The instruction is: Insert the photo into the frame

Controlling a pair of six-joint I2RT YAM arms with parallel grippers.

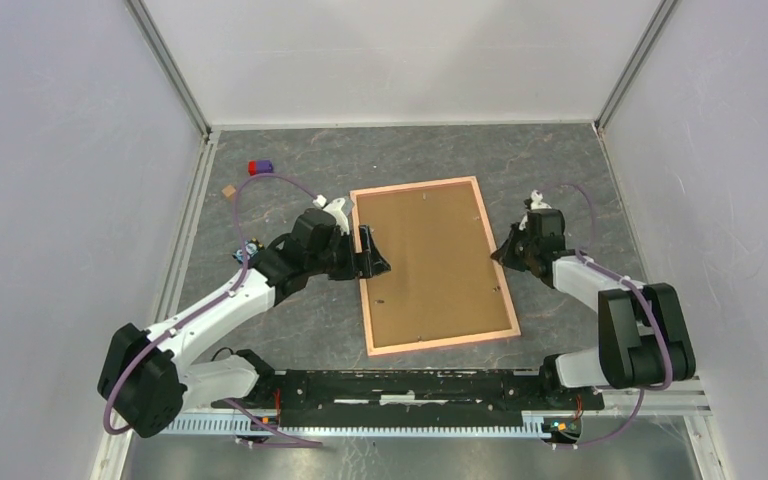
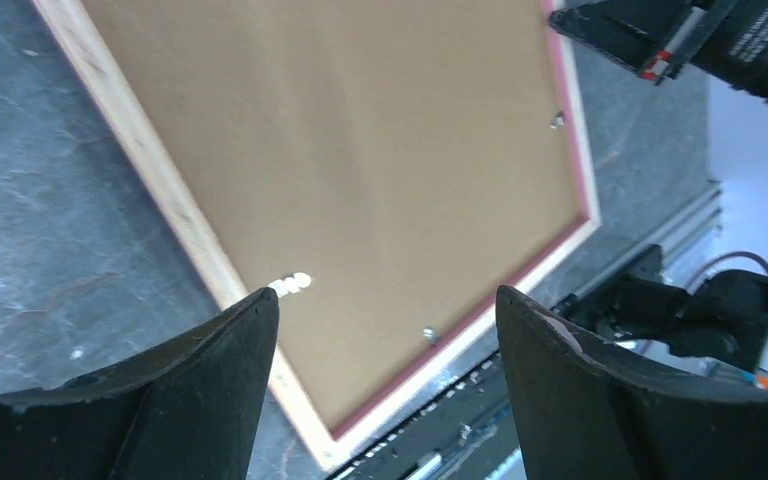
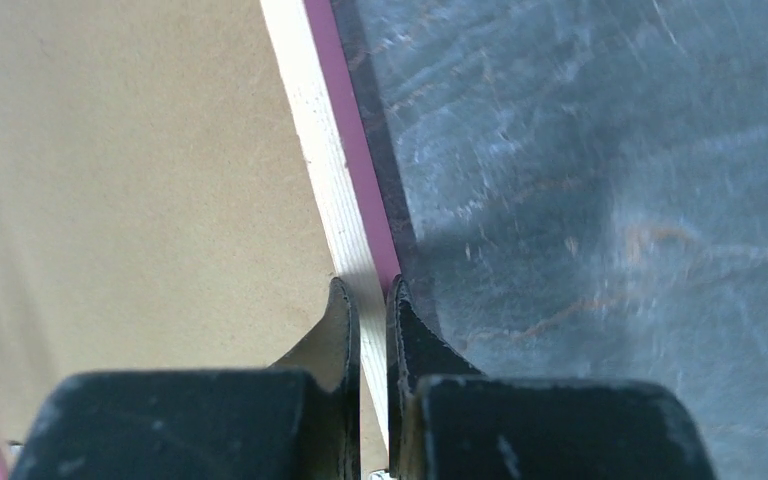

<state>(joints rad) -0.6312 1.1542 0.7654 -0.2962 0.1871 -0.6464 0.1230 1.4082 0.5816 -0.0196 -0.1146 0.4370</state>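
Hovering over frame [image 1: 415,185], L claw [image 2: 382,300] released; R claw [image 3: 368,290] clenched at rim; label [image 2: 755,22] unreadable.

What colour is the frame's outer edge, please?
Salmon pink; the frame shows best in right wrist view.

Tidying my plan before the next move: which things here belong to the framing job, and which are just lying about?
Job: frame, face down; backing board in it; left gripper, open; right gripper, shut on the frame's edge. Photo not in view.
Lying about: red and purple block; tan cube.
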